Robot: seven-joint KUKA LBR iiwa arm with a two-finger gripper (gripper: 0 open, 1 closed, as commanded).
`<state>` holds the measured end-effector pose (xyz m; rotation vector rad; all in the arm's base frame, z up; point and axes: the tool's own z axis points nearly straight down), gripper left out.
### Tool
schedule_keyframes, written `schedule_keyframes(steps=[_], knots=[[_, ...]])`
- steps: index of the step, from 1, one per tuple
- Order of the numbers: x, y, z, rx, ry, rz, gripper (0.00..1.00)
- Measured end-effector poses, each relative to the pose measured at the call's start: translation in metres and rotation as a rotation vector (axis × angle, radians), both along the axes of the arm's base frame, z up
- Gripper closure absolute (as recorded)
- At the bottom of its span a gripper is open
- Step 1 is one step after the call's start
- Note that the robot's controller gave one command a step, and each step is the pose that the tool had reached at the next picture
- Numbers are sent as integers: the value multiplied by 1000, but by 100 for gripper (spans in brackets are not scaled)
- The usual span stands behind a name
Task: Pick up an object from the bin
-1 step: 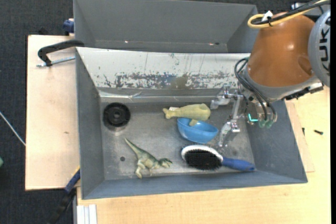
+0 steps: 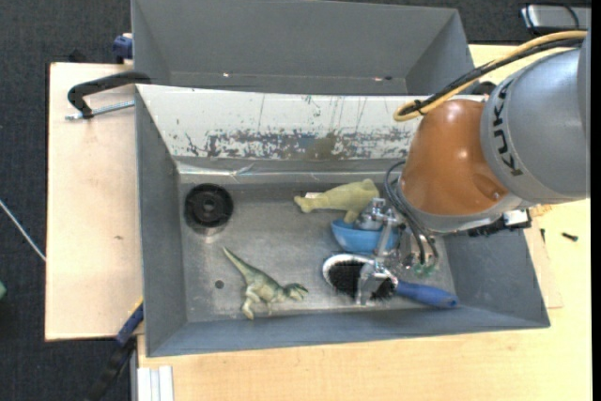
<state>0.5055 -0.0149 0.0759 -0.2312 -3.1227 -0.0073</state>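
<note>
My gripper (image 2: pixel 383 249) hangs low in the bin's right front part, under the arm's orange cover. It is just above a brush with black bristles (image 2: pixel 344 274) and a blue handle (image 2: pixel 428 296) that lies along the front wall. A blue bowl-shaped thing (image 2: pixel 349 233) lies right behind the brush, touching the gripper's left side. A pale yellow crumpled piece (image 2: pixel 340 197) lies a little further back. Part of the brush is hidden behind the gripper.
A green toy dinosaur (image 2: pixel 260 285) lies at the front middle of the bin floor. A black round disc (image 2: pixel 208 206) sits at the back left. The arm's orange cover hides the bin's right side.
</note>
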Motion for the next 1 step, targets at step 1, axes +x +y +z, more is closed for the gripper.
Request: schedule_keyframes(steps=[1], knots=[[2, 0, 3, -1, -7, 2, 100]])
